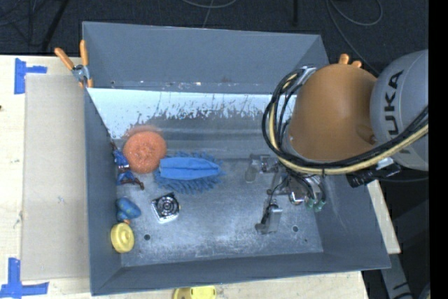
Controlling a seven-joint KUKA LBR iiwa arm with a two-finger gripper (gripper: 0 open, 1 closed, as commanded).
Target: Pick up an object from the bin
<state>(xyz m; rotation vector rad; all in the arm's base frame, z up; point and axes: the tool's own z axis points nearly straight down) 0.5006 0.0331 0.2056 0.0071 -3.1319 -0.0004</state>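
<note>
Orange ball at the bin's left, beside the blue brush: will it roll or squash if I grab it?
The orange ball looks round, so a nudge would probably roll it, though the blue brush beside it may block that. Its rough surface suggests foam: likely light and squashy.

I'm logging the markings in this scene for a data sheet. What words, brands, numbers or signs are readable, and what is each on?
"KUKA": on the grey arm housing at the right, running upward, its lower letters partly crossed by cables.
Small silver round piece on the bin floor: any marking is too small to read.
Orange ball, blue brush, yellow piece: no text seen.
</note>
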